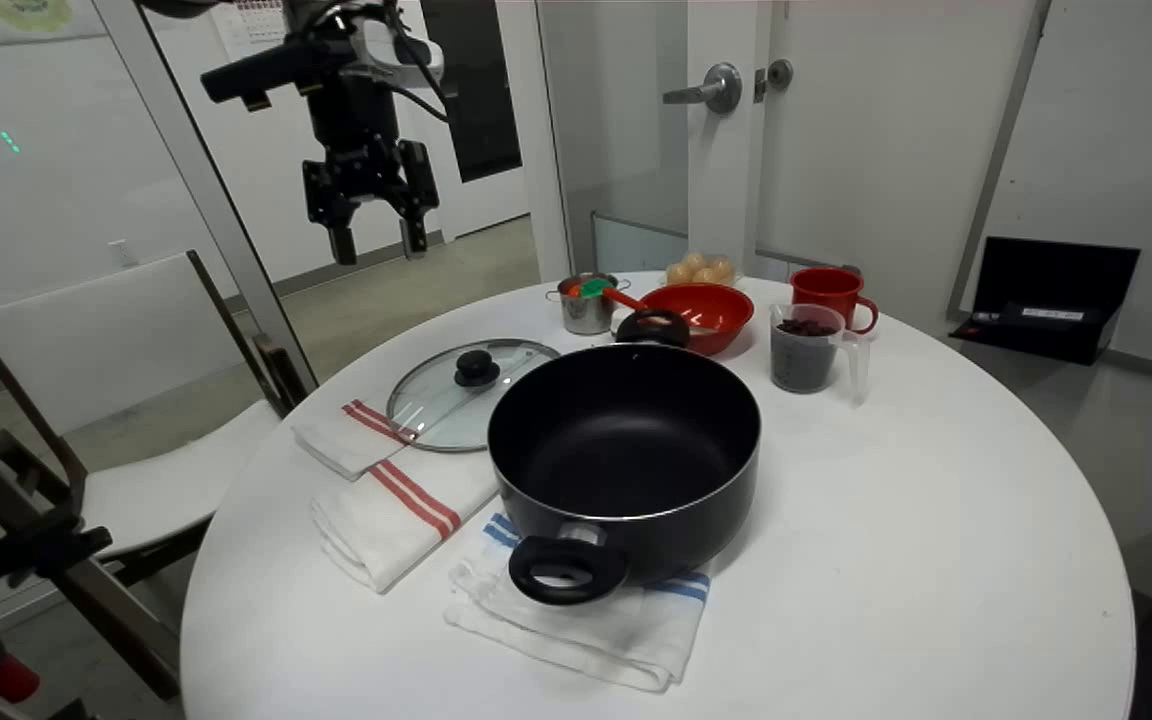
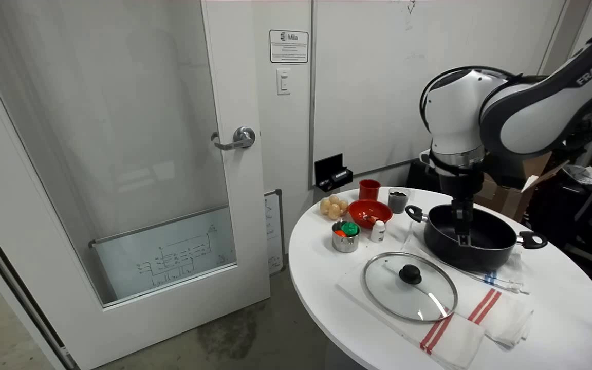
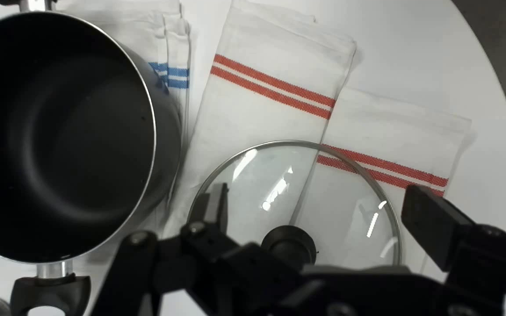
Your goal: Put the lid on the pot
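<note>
Left of the wide black pot [image 1: 626, 440], I'd lower the empty, spread black gripper [image 1: 378, 245] squarely over the round clear glass lid's [image 1: 451, 408] dark knob [image 1: 476, 367].

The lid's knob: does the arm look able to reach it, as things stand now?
Probably yes: the gripper hangs open and empty above, nothing visible covers the knob, and the pot stands beside the lid, not over it.

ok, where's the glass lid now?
In an exterior view, the glass lid lies on the red-striped towels, to the left of and slightly behind the black pot.
</note>
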